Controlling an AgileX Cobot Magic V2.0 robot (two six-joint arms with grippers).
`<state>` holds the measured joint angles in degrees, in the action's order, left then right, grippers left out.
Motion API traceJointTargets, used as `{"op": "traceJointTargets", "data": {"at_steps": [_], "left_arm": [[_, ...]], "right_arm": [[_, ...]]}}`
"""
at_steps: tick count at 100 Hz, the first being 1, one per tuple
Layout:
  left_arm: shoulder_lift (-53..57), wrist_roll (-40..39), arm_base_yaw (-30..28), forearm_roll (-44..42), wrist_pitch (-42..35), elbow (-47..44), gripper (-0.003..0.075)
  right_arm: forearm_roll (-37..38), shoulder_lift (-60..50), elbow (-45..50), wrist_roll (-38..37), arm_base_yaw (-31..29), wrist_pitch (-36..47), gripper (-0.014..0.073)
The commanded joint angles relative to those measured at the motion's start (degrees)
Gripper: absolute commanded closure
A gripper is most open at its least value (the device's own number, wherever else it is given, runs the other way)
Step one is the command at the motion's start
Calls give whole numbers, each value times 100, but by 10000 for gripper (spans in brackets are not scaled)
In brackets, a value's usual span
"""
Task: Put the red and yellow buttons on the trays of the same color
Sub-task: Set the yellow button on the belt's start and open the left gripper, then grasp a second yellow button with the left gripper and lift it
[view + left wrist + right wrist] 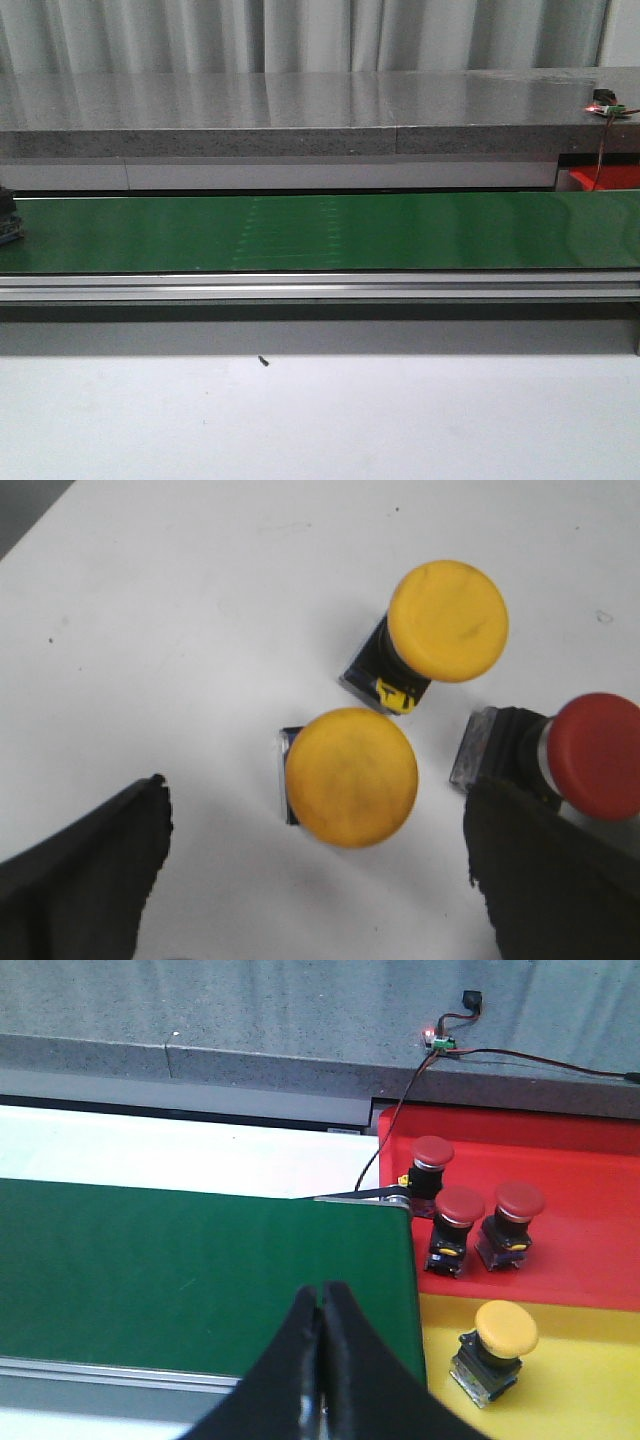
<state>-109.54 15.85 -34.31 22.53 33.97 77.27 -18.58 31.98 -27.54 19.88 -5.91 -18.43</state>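
Your left gripper (315,880) is spread wide over the white table (150,630), with a yellow mushroom-head button (351,776) at frame centre between its black fingers (85,880). A second yellow button (447,620) sits upper right, a red mushroom-head button (597,755) at the right edge. Your right gripper (321,1305) is closed and empty above the green conveyor belt (150,1260); right of it, the red tray (590,1210) holds three red buttons (460,1205) and the yellow tray (590,1360) one.
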Motion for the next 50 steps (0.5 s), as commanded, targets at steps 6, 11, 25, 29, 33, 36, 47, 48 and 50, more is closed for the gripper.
{"op": "traceJointTargets", "data": {"at_steps": [6,11,25,29,33,36,47,48,50], "left_arm": [[-8,-16,158,149,-444,332,134],[-101,-16,187,149,-533,385,134],[-300,-16,271,191,-666,457,162],[-346,-16,271,191,-694,461,199],[-343,-16,276,191,-694,461,240],[-343,-16,276,191,-694,461,285],[-343,-16,276,191,-718,461,414],[-343,-16,276,191,-718,461,429],[-343,-16,276,191,-718,461,449]], "right_arm": [[-62,-3,-146,56,-3,416,715],[-62,-3,-146,56,-3,416,715],[-62,-3,-146,56,-8,416,715],[-62,-3,-146,56,-8,416,715],[-62,-3,-146,56,-8,416,715],[-62,-3,-146,56,-8,416,715],[-62,-3,-146,56,-8,416,715],[-62,-3,-146,56,-8,416,715],[-62,-3,-146,56,-8,416,715]]}}
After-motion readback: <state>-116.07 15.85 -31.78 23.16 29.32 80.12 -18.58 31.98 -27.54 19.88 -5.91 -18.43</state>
